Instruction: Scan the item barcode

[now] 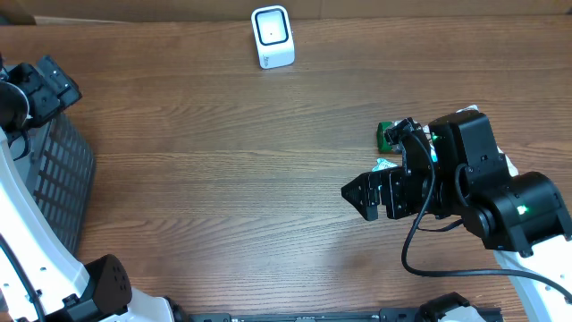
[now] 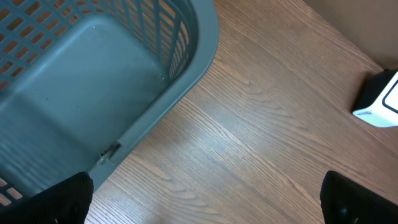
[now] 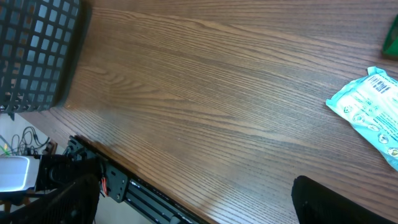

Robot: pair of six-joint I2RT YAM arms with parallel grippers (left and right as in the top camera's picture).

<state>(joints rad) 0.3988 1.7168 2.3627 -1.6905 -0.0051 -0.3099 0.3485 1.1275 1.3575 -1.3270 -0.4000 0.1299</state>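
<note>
Overhead: right arm extends leftward over table, jaws spread

One scanner, one basket, one green box, one teal packet (partly hidden overhead)

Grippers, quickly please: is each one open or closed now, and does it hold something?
Left gripper: open, holding nothing.
Right gripper: open, holding nothing.

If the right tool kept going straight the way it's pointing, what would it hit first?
Probably the mesh basket at the left; the right tool points that way across bare table. If it's angled down, the wood comes first.
</note>
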